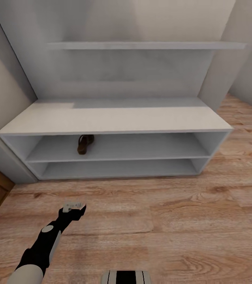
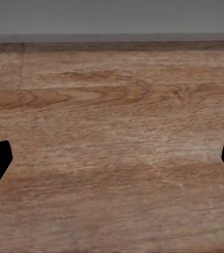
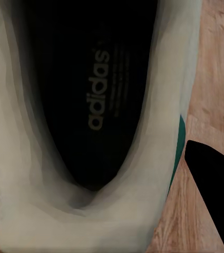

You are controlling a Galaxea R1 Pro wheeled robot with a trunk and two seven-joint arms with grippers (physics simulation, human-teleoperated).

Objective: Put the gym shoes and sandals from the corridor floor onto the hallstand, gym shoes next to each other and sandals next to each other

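Wood-plank corridor floor (image 1: 181,221) fronts the grey hallstand (image 1: 114,118); one sandal (image 1: 85,144) lies on its upper open shelf. Left gripper (image 1: 74,208) hangs spread wide, empty, above the floor. Right gripper (image 3: 98,184) straddles a gym shoe (image 3: 90,211); grip cannot be determined.

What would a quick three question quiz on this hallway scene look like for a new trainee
1. True or false: a sandal lies on the hallstand's upper open shelf.
2. Which gripper has a gym shoe close between its fingers: A left, B right?
3. What lies below the left gripper?

Key: 1 true. 2 B, the right gripper. 3 bare corridor floor.
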